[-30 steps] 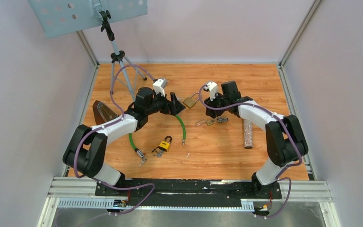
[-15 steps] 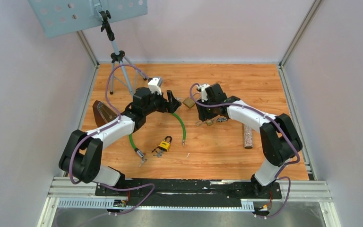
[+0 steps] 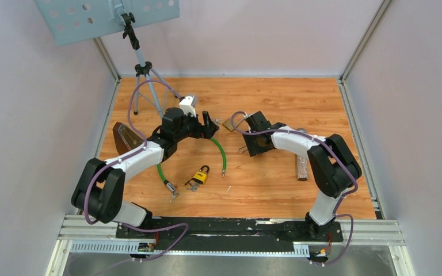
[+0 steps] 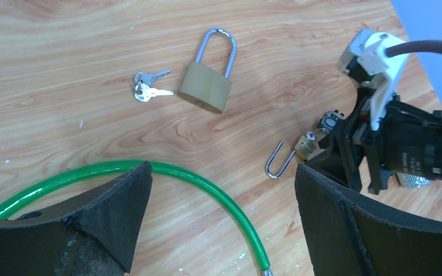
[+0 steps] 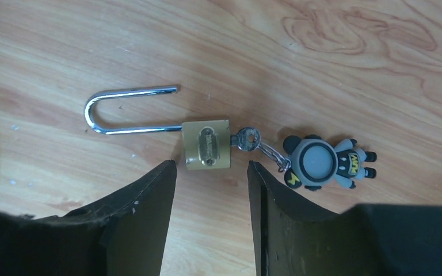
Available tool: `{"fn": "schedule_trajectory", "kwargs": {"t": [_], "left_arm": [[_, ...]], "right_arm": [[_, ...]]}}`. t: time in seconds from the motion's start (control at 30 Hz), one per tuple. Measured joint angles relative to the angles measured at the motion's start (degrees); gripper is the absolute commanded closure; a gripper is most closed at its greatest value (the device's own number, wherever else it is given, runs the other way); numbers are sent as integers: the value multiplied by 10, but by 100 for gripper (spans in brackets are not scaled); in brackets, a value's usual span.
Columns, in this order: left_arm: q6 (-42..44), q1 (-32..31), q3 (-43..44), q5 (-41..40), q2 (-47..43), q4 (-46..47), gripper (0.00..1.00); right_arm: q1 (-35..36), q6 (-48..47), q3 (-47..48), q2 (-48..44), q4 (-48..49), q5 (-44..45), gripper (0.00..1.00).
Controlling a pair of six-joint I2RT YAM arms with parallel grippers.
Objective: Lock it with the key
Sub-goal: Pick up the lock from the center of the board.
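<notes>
right gripper is hanging with jaws apart right over the little brass padlock near the middle of the worktop, shackle swung open, key in, so I'd guess it's small, hard, slippery metal, best pinched across the flat body.

Matt brass padlock, glossy steel shackle, smooth wood-grain table
</notes>
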Motion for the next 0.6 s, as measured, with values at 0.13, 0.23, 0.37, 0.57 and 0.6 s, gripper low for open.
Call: {"fn": "schedule_trajectory", "kwargs": {"t": [0.13, 0.23, 0.37, 0.57, 0.6], "left_arm": [[0, 0, 0, -3, 0, -2, 1], [0, 0, 0, -4, 0, -4, 1], [1, 0, 0, -7, -4, -5, 1], [5, 0, -8, -8, -19, -4, 1], [7, 0, -11, -8, -21, -3, 0]], "right_arm": [[0, 2, 10, 22, 3, 5, 54], [0, 2, 17, 31, 9, 5, 57], [-5, 7, 21, 35, 14, -1, 72], [-19, 9, 23, 37, 18, -23, 93], [-21, 9, 23, 37, 18, -31, 95]]}}
